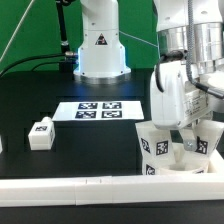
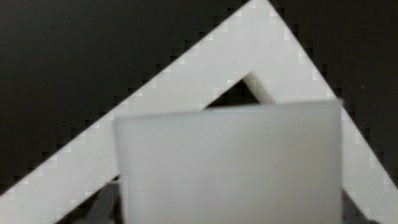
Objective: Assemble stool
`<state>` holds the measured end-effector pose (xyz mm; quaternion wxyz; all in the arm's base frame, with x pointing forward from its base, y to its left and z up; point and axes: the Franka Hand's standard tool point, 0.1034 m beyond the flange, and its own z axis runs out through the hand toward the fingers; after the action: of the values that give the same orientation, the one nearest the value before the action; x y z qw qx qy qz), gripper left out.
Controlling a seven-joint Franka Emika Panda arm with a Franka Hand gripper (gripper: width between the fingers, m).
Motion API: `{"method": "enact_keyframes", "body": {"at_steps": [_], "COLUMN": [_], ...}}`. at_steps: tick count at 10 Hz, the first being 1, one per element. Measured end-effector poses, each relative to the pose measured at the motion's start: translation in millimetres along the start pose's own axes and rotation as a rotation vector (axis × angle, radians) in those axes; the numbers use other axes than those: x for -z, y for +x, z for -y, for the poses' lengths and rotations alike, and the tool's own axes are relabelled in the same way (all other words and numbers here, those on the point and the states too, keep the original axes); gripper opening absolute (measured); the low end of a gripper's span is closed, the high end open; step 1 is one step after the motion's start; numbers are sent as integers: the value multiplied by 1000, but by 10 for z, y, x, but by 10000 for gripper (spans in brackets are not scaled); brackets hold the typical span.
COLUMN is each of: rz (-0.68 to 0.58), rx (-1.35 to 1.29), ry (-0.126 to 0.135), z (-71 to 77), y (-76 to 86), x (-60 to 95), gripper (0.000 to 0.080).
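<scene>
The hand (image 1: 186,140) is being held low over the stool's thick round white plastic seat disc (image 1: 170,162), at the exterior view's right on the black bench (image 1: 40,90) — its fingers are partly closed on a white block. A short blocky white tagged leg (image 1: 40,133) is lying well apart, towards the left.

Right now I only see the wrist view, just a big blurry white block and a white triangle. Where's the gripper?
Observer: The gripper is low over the stool seat, at the exterior view's right.
Operator: Are any legs lying around?
Observer: One leg lies alone on the table, to the exterior view's left of the marker board.
Operator: What's at the front?
Observer: A long white rail runs along the table edge nearest the exterior camera.
</scene>
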<state>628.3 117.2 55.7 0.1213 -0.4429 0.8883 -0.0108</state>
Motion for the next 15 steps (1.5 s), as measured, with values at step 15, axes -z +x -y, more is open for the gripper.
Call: {"method": "enact_keyframes", "body": {"at_steps": [15], "rz": [29], "rx": [1163], "ry": [17], "z": [-25], "y": [-294], "x": [458], "gripper": [649]}}
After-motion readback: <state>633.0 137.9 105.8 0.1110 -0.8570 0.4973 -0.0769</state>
